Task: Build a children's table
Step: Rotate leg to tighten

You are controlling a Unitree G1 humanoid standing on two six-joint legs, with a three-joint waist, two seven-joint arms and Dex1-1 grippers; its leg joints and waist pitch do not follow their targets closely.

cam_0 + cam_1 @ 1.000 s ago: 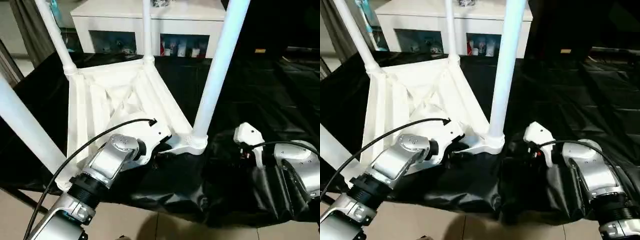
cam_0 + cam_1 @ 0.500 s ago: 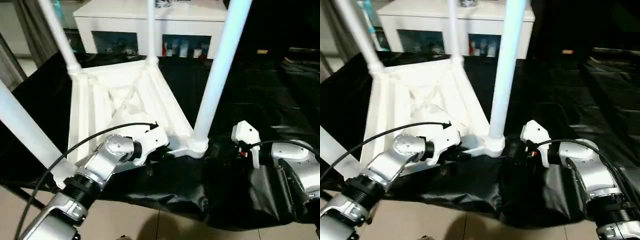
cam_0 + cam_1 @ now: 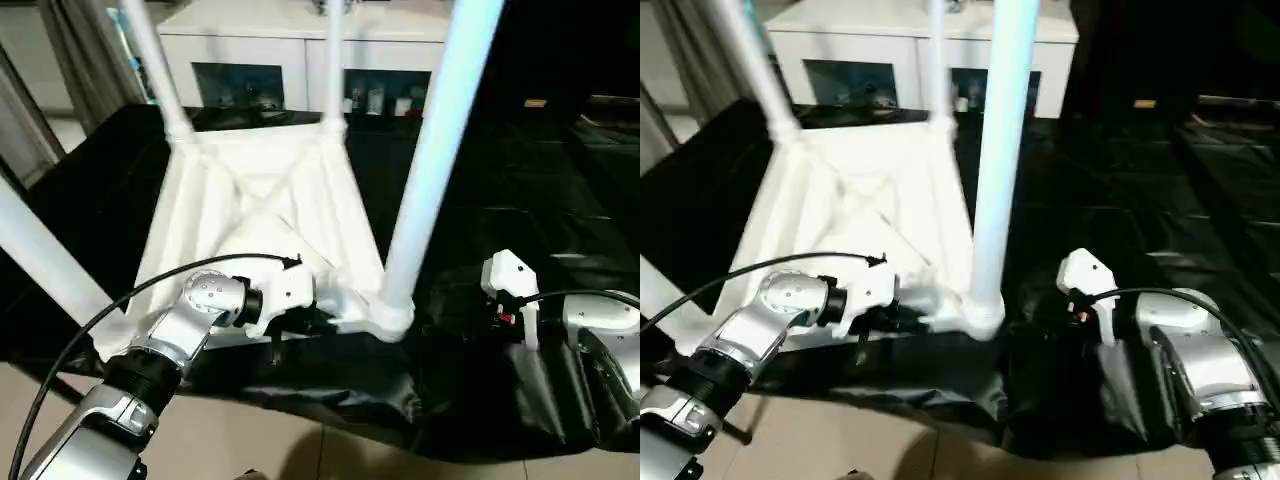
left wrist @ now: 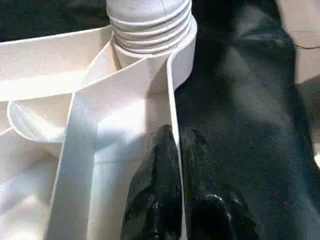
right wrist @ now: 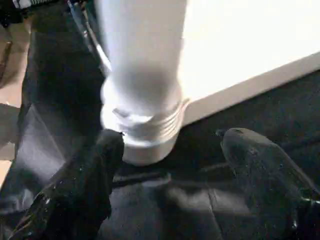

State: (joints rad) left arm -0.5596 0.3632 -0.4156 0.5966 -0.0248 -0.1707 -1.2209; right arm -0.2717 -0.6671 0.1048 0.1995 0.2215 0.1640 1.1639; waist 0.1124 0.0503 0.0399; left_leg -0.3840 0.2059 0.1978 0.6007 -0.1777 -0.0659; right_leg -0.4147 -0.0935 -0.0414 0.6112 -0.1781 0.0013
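Lying upside down on a surface (image 3: 520, 180) draped in black plastic sheeting (image 3: 340, 380), the children's table (image 3: 265, 215) shows its ribbed white underside, with four white tube legs standing up from the corner sockets. The nearest leg (image 3: 430, 160) rises from the corner socket (image 3: 392, 315) that sits between the two sets of fingers.

The left gripper (image 4: 172, 150) is clenched on the thin outer rim wall (image 4: 175, 112) of the table top: one black finger (image 4: 155, 175) lies on the inner, white side of the wall, the other on the outer side over the black sheeting, with the wall pinched between them. Just beyond these fingertips the ridged foot of the leg (image 4: 150, 22) is seated in its round socket.

The right gripper (image 5: 172, 145) is spread wide and grasps nothing. Its fingers (image 5: 107, 150) rest low on the sheeting, one touching or almost touching the socket's base, the other well apart from it to the side. The threaded collar of the leg (image 5: 145, 120) stands just ahead of the gap between them.

Beyond the table, a white cabinet (image 3: 300, 50) with glass doors holds small items. No writing, brand or label is readable anywhere.
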